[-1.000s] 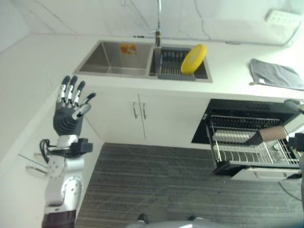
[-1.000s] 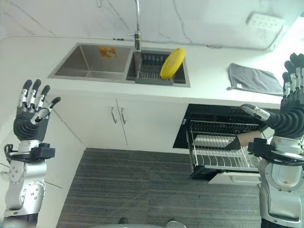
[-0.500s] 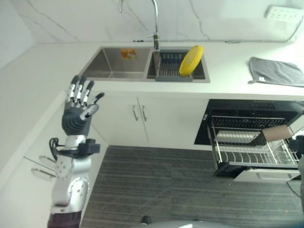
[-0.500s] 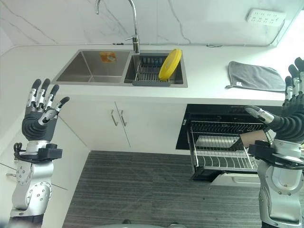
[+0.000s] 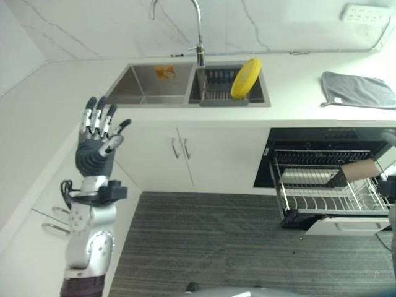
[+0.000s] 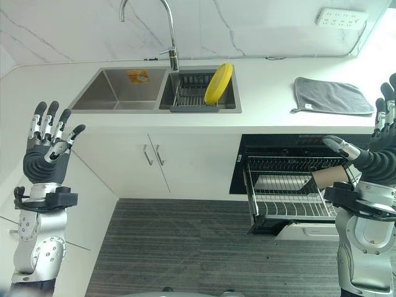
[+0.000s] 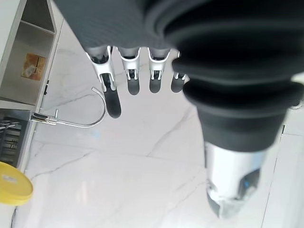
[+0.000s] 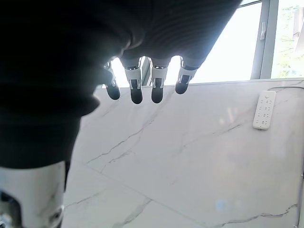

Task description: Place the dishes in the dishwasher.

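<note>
Plate, yellow [image 6: 218, 84], leans in your sink rack [image 6: 189, 93]; dishwasher rack [image 6: 291, 198] extended; grey towel [image 6: 328, 96] on counter; left hand [image 6: 44, 154] and right hand [image 6: 383, 148] raised, fingers straight, empty.

Yellow plate [image 6: 218, 84]: lower edge hidden inside the sink rack [image 6: 193, 93]. Orange item [image 6: 138, 76] in the left basin: too small to identify. Dishwasher rack [image 6: 286, 195]: right end hidden behind the right hand [image 6: 378, 151]. Right hand: fingers cut off by the frame edge. Grey cloth [image 5: 359, 90]: cut by the edge
</note>
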Available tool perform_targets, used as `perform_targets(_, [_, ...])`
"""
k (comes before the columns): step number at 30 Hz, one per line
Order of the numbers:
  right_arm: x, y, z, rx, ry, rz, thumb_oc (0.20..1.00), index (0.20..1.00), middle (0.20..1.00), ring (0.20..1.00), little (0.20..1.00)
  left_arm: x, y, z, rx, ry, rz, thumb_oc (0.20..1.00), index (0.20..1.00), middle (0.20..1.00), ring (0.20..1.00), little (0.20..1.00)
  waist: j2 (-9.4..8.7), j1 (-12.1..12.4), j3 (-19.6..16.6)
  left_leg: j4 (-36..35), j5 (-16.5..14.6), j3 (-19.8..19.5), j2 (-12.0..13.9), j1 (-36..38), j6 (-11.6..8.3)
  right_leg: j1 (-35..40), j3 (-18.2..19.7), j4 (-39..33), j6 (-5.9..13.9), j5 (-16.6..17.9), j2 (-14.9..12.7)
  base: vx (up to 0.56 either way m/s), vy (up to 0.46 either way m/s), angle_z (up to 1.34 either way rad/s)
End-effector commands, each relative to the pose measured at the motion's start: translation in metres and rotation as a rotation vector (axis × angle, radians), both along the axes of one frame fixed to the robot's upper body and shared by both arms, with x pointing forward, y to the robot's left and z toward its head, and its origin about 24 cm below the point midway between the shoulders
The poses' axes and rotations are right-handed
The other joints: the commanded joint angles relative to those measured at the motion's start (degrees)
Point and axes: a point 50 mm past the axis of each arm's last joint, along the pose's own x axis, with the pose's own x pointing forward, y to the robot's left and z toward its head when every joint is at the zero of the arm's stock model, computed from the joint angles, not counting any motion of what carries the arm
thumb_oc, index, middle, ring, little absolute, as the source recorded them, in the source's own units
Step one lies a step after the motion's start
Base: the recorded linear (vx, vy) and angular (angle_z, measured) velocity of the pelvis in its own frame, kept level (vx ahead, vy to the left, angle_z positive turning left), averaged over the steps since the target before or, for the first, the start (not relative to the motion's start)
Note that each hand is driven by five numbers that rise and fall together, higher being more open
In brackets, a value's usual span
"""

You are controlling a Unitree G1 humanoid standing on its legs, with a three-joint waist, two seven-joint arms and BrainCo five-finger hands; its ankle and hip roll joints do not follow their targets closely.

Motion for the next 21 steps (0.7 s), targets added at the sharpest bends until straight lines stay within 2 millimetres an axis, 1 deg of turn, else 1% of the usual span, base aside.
perform_targets(1, [-0.009,0.005,0.018,-0.017,-0.130,0.009,1.000,1.000,1.000,1.000,1.000,-0.009,0.009,0.034,0.062,-0.167,0.010,1.000,1.000,1.000,1.000,1.000,-2.16,-0.47,-2.21,-0.03,-10.21,1.32,-3.82,4.26,3.00,-2.92,3.35,-4.16,-2.54,2.45,5.76,0.06,-0.169,0.05])
perform_targets(5, [-0.009,0.004,0.019,-0.007,-0.130,0.006,1.000,1.000,1.000,1.000,1.000,-0.009,0.010,0.034,0.068,-0.162,0.015,1.000,1.000,1.000,1.000,1.000,-1.95,-0.61,-2.04,-0.03,-9.76,2.63,-3.26,4.79,2.55,-2.82,2.86,-4.16,-3.17,2.02,6.48,0.06,-0.188,-0.03])
perform_targets(6, [-0.008,0.004,0.018,-0.001,-0.126,0.008,1.000,1.000,1.000,1.000,1.000,-0.009,0.012,0.034,0.068,-0.161,0.025,1.000,1.000,1.000,1.000,1.000,-1.93,-0.58,-1.77,0.85,-9.45,3.40,-3.15,5.09,2.08,-2.60,2.53,-4.16,-3.57,1.81,6.61,0.08,-0.254,-0.11])
perform_targets(7, [-0.008,0.004,0.018,-0.001,-0.124,0.009,1.000,1.000,1.000,1.000,1.000,-0.010,0.013,0.033,0.067,-0.159,0.030,1.000,1.000,1.000,1.000,1.000,-2.12,-0.55,-1.41,3.06,-9.85,3.92,-3.09,4.57,1.73,-2.38,2.31,-4.16,-3.84,1.85,6.44,0.07,-0.358,-0.24])
perform_targets(8, [-0.007,0.003,0.019,-0.002,-0.120,0.009,1.000,1.000,1.000,1.000,1.000,-0.010,0.014,0.033,0.069,-0.165,0.038,1.000,1.000,1.000,1.000,1.000,-2.93,-0.61,-0.15,14.34,-9.51,6.08,-2.06,0.85,0.21,-1.87,1.44,-4.16,-5.10,1.76,5.60,0.01,-0.311,-0.24])
perform_targets(9, [-0.007,0.002,0.020,-0.002,-0.120,0.007,1.000,1.000,1.000,1.000,1.000,-0.011,0.014,0.033,0.070,-0.169,0.042,1.000,1.000,1.000,1.000,1.000,-3.16,-0.70,0.39,20.23,-8.65,6.71,-1.23,-1.47,-0.74,-1.83,1.24,-4.12,-5.84,1.68,5.51,0.01,-0.407,-0.39])
perform_targets(10, [-0.008,-0.001,0.019,0.006,-0.111,-0.003,1.000,1.000,1.000,1.000,1.000,-0.012,0.014,0.033,0.051,-0.174,0.035,1.000,1.000,1.000,1.000,1.000,-3.62,-0.65,1.77,33.43,-5.56,6.51,0.21,-7.72,-2.58,-1.45,1.24,-3.98,-7.25,1.70,5.15,0.02,-0.274,-0.25])
perform_targets(11, [-0.008,-0.002,0.018,0.007,-0.109,-0.002,1.000,1.000,1.000,1.000,1.000,-0.013,0.014,0.033,0.044,-0.176,0.032,1.000,1.000,1.000,1.000,1.000,-3.66,-0.76,2.36,38.27,-5.41,5.85,0.88,-10.80,-2.91,-1.33,1.59,-3.84,-7.68,1.84,5.09,0.05,-0.211,-0.35])
perform_targets(12, [-0.008,-0.003,0.018,0.009,-0.108,0.001,1.000,1.000,1.000,1.000,1.000,-0.014,0.013,0.033,0.045,-0.175,0.027,1.000,1.000,1.000,1.000,1.000,-3.43,-1.11,2.82,39.92,-5.37,5.32,2.11,-13.35,-2.94,-1.18,2.17,-3.76,-7.83,1.99,5.37,0.09,-0.030,-0.15])
perform_targets(13, [-0.008,-0.003,0.018,0.011,-0.110,0.004,1.000,1.000,1.000,1.000,1.000,-0.013,0.011,0.033,0.052,-0.175,0.022,1.000,1.000,1.000,1.000,1.000,-3.54,-1.42,3.19,37.80,-5.64,5.62,2.91,-13.98,-2.56,-0.88,2.91,-3.77,-7.56,1.97,5.32,0.18,0.090,-0.30])
perform_targets(14, [-0.006,-0.001,0.019,0.002,-0.111,0.007,1.000,1.000,1.000,1.000,1.000,-0.012,0.007,0.035,0.061,-0.179,0.017,1.000,1.000,1.000,1.000,1.000,-3.20,-1.06,3.61,31.39,-5.31,6.12,2.89,-13.93,-2.10,-0.12,3.58,-3.85,-7.02,1.31,5.20,0.33,0.239,-0.32])
perform_targets(15, [-0.004,0.000,0.021,-0.016,-0.103,0.013,1.000,1.000,1.000,1.000,1.000,-0.013,0.008,0.033,0.055,-0.178,0.027,1.000,1.000,1.000,1.000,1.000,-2.22,-0.51,3.59,18.77,-2.83,5.62,2.94,-12.38,-2.25,0.95,4.80,-4.16,-6.19,0.10,5.75,0.33,0.257,-0.33])
perform_targets(16, [-0.003,0.001,0.021,-0.019,-0.100,0.017,1.000,1.000,1.000,1.000,1.000,-0.013,0.009,0.033,0.052,-0.177,0.032,1.000,1.000,1.000,1.000,1.000,-2.05,-0.43,3.49,15.96,-2.61,5.23,2.89,-12.03,-2.18,1.18,5.26,-4.16,-6.04,-0.30,5.91,0.37,0.289,-0.23])
perform_targets(17, [-0.002,0.001,0.020,-0.025,-0.093,0.024,1.000,1.000,1.000,1.000,1.000,-0.013,0.010,0.031,0.044,-0.171,0.044,1.000,1.000,1.000,1.000,1.000,-1.49,-0.10,3.14,8.37,-1.12,4.02,3.18,-11.35,-2.56,1.81,6.11,-4.16,-5.58,-1.32,6.38,0.36,0.271,-0.11])
perform_targets(18, [-0.002,0.000,0.020,-0.032,-0.086,0.031,1.000,1.000,1.000,1.000,1.000,-0.013,0.011,0.028,0.031,-0.162,0.050,1.000,1.000,1.000,1.000,1.000,-1.05,0.29,2.83,0.88,2.43,2.63,4.21,-10.11,-3.46,2.93,7.26,-4.16,-5.39,-2.51,6.82,0.42,0.324,-0.13])
perform_targets(19, [-0.001,-0.001,0.021,-0.036,-0.083,0.039,1.000,1.000,1.000,1.000,1.000,-0.014,0.010,0.025,0.027,-0.155,0.054,1.000,1.000,1.000,1.000,1.000,-0.99,0.65,2.84,-0.03,4.19,0.62,6.22,-11.59,-4.48,4.21,8.38,-4.16,-5.60,-3.38,7.16,0.35,0.284,-0.23])
perform_targets(20, [-0.001,-0.002,0.022,-0.042,-0.083,0.043,1.000,1.000,1.000,1.000,1.000,-0.014,0.009,0.022,0.026,-0.151,0.056,1.000,1.000,1.000,1.000,1.000,-0.94,0.64,2.73,-0.03,4.58,0.31,7.14,-12.22,-4.90,4.85,8.71,-4.16,-5.69,-3.81,7.30,0.34,0.342,-0.38])
perform_targets(21, [-0.001,-0.002,0.025,-0.053,-0.085,0.044,1.000,1.000,1.000,1.000,1.000,-0.014,0.008,0.019,0.020,-0.150,0.057,1.000,1.000,1.000,1.000,1.000,-0.69,0.29,2.45,-0.03,5.33,2.14,8.25,-12.58,-5.35,5.90,8.29,-4.16,-5.55,-4.62,7.10,0.33,0.360,-0.56])
